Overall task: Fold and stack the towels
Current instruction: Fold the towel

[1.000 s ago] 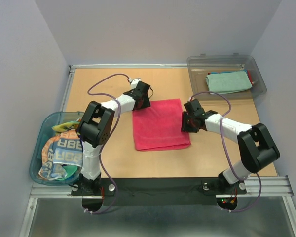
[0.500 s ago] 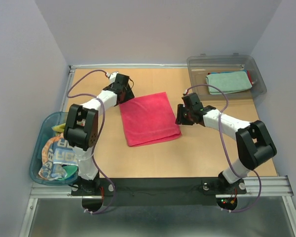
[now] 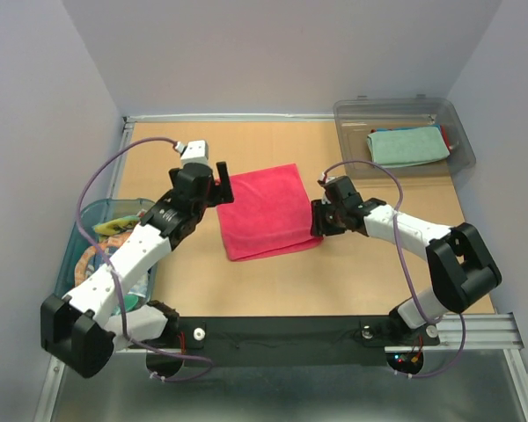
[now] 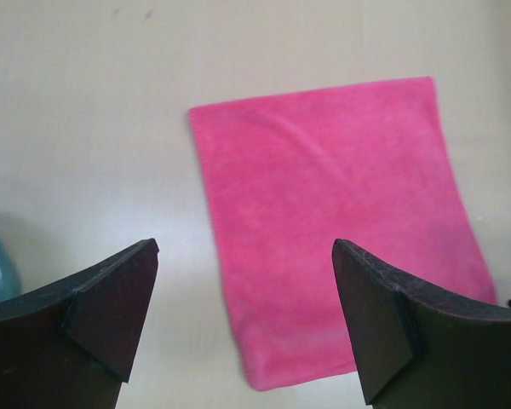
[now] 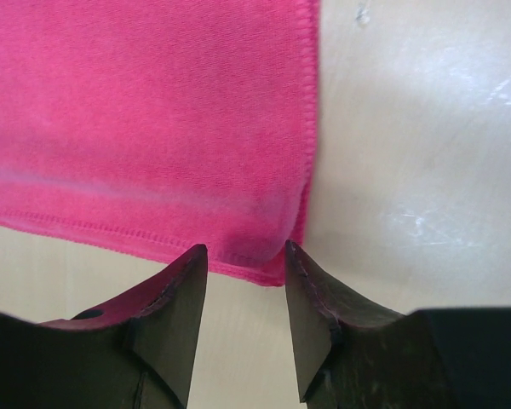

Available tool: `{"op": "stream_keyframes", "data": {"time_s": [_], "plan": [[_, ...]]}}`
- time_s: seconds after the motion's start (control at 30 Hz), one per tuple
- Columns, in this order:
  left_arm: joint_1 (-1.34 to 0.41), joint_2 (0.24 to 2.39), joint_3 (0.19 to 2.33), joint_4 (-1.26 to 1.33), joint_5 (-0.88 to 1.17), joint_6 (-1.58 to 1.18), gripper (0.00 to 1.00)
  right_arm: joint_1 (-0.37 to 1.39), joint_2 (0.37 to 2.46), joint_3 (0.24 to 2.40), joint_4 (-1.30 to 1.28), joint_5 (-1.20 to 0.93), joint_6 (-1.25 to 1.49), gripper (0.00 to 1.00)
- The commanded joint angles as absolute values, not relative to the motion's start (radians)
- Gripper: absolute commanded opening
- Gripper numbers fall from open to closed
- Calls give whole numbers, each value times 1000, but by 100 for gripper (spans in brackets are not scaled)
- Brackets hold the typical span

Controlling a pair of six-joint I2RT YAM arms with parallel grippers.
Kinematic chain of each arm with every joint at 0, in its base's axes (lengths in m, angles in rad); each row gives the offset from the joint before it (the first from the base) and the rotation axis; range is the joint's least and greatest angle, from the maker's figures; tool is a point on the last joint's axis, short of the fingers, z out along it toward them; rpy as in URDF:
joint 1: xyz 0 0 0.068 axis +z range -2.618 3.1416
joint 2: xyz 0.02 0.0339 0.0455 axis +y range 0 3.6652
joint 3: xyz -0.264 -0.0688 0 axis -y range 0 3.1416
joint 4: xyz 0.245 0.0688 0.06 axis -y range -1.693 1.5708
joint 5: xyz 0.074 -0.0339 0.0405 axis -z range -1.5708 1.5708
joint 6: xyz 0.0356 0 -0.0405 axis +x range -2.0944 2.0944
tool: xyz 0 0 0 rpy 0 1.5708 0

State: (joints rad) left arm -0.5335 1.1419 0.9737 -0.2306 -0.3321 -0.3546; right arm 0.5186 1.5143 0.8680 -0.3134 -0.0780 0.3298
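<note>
Magenta towel (image 3: pixel 264 211) lies flat mid-counter, slightly skewed, between the two arms. It reads as light, limp terry with no stiffness, so it'll sag from any single pinch. Dragging it across the counter (image 3: pixel 273 290) would probably slide the whole piece rather than fold it. Nothing fragile, and the pile should grip well, so slip risk is low.

Best holds, my call: the corners or the stitched hem, pinched right at the edge so every layer comes up. The right wrist view hints at a second layer under the near-right corner; can't confirm.

Right gripper (image 5: pixel 243 251) sits low at that near-right corner. Jaws are narrow but apart, one on each side of the corner tip. The cloth lies flat between them, not pinched.

Left gripper (image 4: pixel 245 256) is up off the cloth near its far-left corner, jaws wide, nothing in them.

For a fold I'd take two corners on one edge, one per arm, lift just clear and lay over. A one-corner lift would likely skew it.

Further out, the clear bin (image 3: pixel 345 123) at the far right holds a folded teal towel (image 3: pixel 407 146), presumably the stack. The blue tub (image 3: pixel 66 264) at the left side holds loose towels (image 3: pixel 113 227), partly hidden by the left arm.
</note>
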Motion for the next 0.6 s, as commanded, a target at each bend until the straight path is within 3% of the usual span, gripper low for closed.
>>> {"op": "stream_keyframes", "data": {"time_s": [0.0,0.3,0.57], "plan": [[-525,1010,818,-193,-436,-316,95,532,1483,859,-301,-46,391,47],[-522,1008,752,-163,-555,-318,94,535,1531,867,-301,46,494,40],[-514,1011,752,-161,-535,-318,93,535,1563,862,-296,45,505,33]]}}
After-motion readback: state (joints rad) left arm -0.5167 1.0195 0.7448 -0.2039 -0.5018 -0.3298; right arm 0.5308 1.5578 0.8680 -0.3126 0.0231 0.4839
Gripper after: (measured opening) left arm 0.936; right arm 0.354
